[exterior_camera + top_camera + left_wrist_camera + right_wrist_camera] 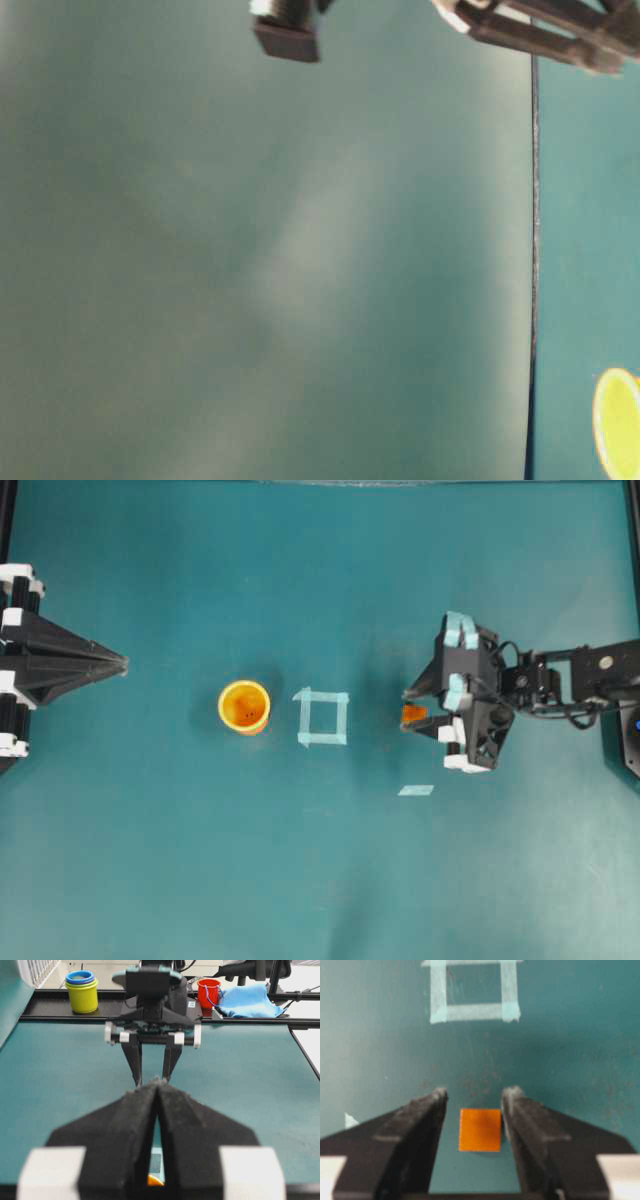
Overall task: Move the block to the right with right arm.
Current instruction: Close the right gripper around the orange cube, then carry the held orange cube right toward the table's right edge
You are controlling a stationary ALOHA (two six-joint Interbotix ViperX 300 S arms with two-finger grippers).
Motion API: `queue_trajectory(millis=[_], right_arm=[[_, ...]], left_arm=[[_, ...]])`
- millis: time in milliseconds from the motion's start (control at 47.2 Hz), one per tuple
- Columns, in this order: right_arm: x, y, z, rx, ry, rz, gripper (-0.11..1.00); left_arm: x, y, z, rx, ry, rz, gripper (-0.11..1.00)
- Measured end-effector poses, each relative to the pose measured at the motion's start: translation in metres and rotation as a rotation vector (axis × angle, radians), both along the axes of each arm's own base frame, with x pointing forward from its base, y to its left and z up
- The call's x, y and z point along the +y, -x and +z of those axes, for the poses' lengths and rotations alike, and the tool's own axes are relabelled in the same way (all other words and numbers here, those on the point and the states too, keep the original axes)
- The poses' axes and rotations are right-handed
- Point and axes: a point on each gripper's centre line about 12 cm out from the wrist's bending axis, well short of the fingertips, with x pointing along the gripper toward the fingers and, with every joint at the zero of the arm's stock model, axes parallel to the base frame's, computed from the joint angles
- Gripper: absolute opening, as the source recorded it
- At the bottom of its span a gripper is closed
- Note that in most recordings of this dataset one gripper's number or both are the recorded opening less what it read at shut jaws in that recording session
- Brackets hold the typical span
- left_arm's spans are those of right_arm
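The block (480,1130) lies flat on the teal table (320,880), between the two fingers of the right gripper (474,1110). In the right wrist view the jaws stand spread: a strip of table shows between the block and the left-hand finger (415,1130), while the other finger sits just beside or touching the block's edge; contact cannot be confirmed. In the overhead view the block (414,715) appears as an orange patch at the tips of the right gripper (412,710), right of the tape square (323,718). The yellow-orange cup (245,707) stands upright just left of that square. A loose strip of tape (416,790) lies on the near side of the block, apart from it.

The left gripper (122,665) rests at the left edge of the table, well apart from the cup. In the left wrist view its fingers (135,1125) are pressed almost together, with a thin slit between them and nothing held.
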Motion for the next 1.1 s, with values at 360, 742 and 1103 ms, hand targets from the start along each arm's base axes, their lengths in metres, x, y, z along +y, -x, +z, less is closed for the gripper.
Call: queue_trajectory(millis=[360, 742, 1103], right_arm=[[0.001, 0.002, -0.029, 0.075, -0.004, 0.003, 0.55], [0.002, 0.004, -0.038, 0.098, -0.007, 0.001, 0.45], [0.002, 0.002, 0.013, 0.099, -0.023, -0.01, 0.41]], left_arm=[[0.0, 0.0, 0.0, 0.002, 0.0, 0.0, 0.0], [0.0, 0.0, 0.0, 0.002, 0.002, 0.0, 0.0], [0.0, 0.0, 0.0, 0.0, 0.002, 0.0, 0.0]])
